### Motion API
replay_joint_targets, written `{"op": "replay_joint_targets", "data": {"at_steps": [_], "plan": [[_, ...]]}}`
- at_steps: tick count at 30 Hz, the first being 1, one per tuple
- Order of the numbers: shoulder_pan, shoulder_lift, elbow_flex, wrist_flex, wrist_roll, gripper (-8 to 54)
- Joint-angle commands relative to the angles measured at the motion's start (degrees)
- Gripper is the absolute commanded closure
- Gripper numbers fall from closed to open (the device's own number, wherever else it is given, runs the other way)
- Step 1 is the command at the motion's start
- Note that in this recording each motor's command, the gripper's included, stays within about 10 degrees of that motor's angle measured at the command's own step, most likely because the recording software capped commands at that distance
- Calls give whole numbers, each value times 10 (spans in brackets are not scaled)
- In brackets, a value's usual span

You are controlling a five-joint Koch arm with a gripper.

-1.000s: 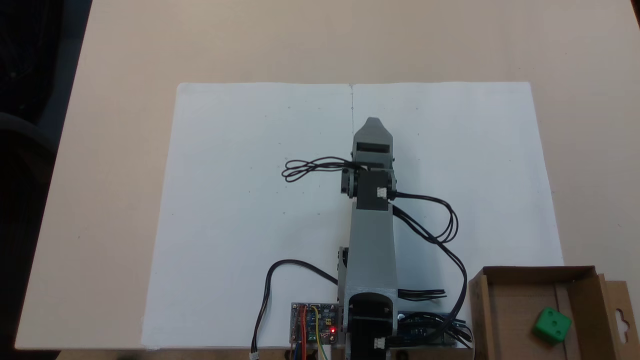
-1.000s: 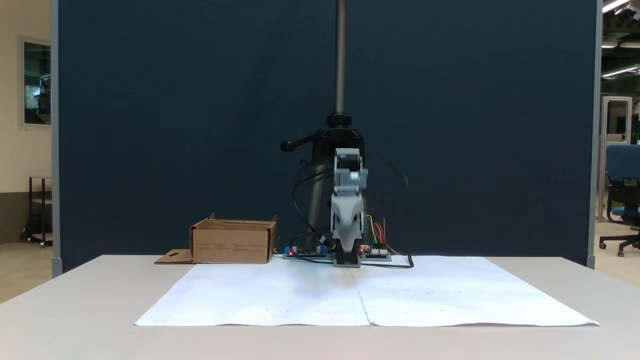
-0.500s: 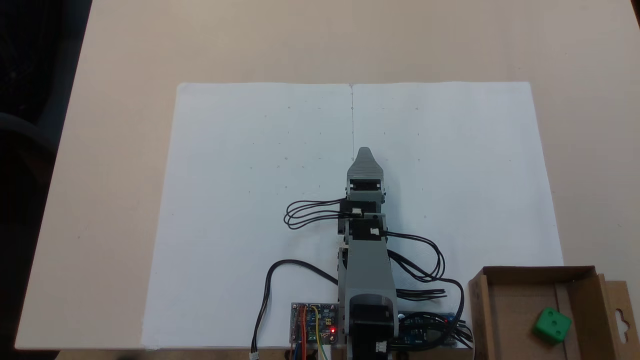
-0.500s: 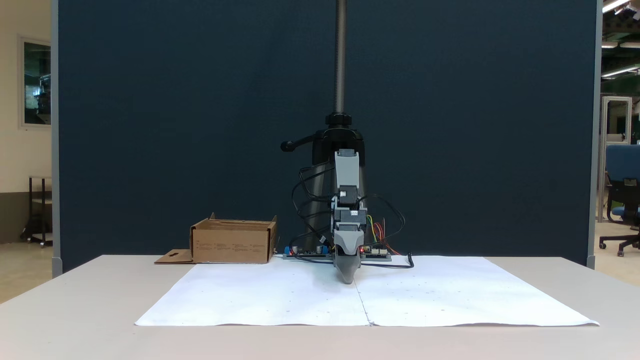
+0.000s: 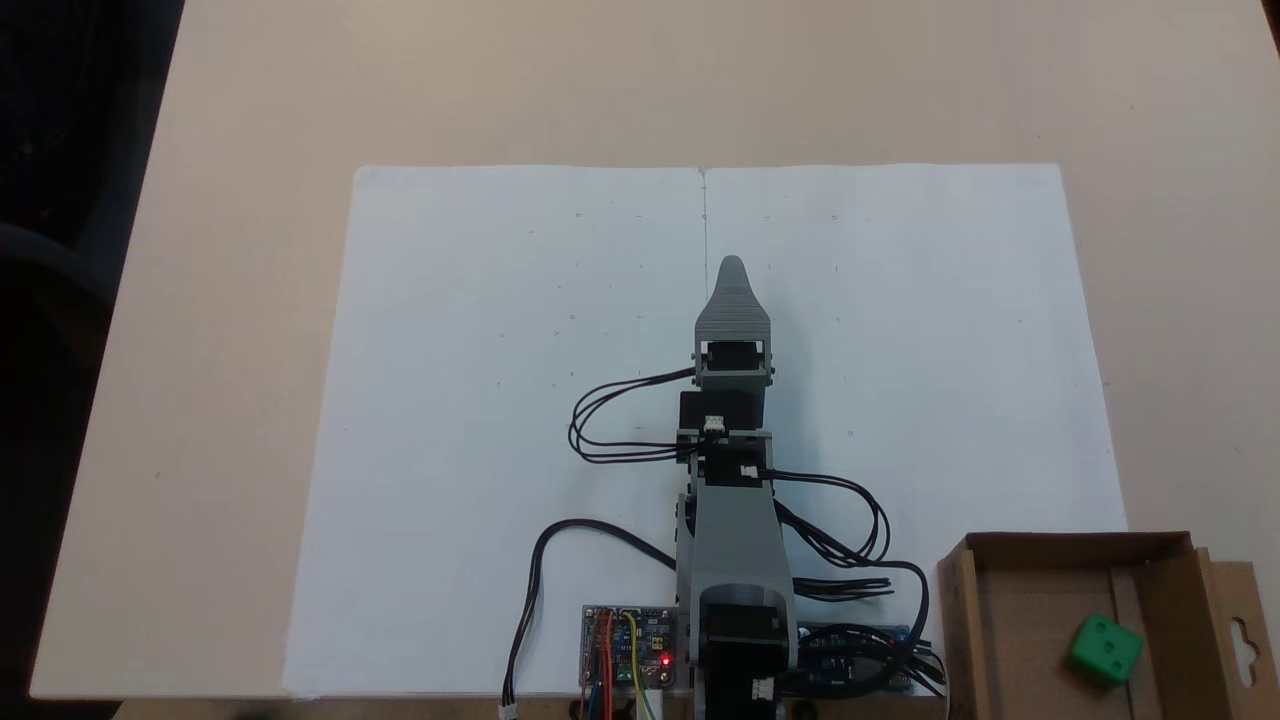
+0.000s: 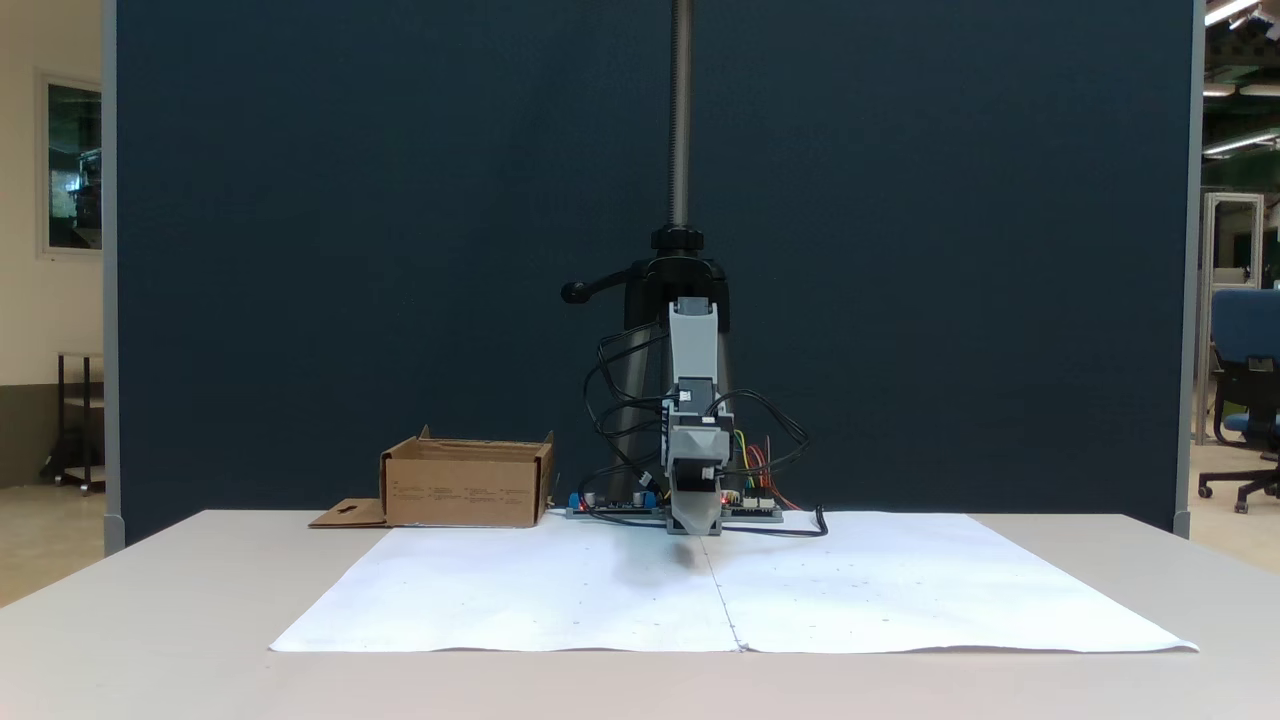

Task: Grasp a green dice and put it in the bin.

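The green dice (image 5: 1104, 648) lies on the floor of the bin (image 5: 1070, 543), a brown cardboard box at the table's near right corner in a fixed view. From the front, in a fixed view, the bin (image 6: 465, 487) stands left of the arm and its walls hide the dice. My gripper (image 5: 732, 266) points away from the base over the white paper's centre seam, far from the bin. Seen from the front, the gripper (image 6: 697, 526) hangs low, just above the paper. It shows as a single grey tip with nothing visibly held, so the jaws' state is unclear.
White paper (image 5: 480, 400) covers the middle of the beige table (image 5: 250, 100). Black cables (image 5: 620, 420) loop left and right of the arm. Circuit boards (image 5: 628, 660) sit at the base. A flap with a slot (image 5: 1243, 635) sticks out of the bin's right side.
The arm folded back toward its base and dipped its tip to the paper, then reached forward a little and lifted slightly. The dice has stayed in the bin.
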Motion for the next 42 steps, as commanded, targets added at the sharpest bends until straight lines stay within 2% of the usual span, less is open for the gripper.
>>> {"op": "replay_joint_targets", "data": {"at_steps": [1, 17, 42], "plan": [[13, 62, 46, -96, -40, 3], [0, 62, 46, -282, -37, 0], [1, 62, 46, -310, -37, 0]]}}
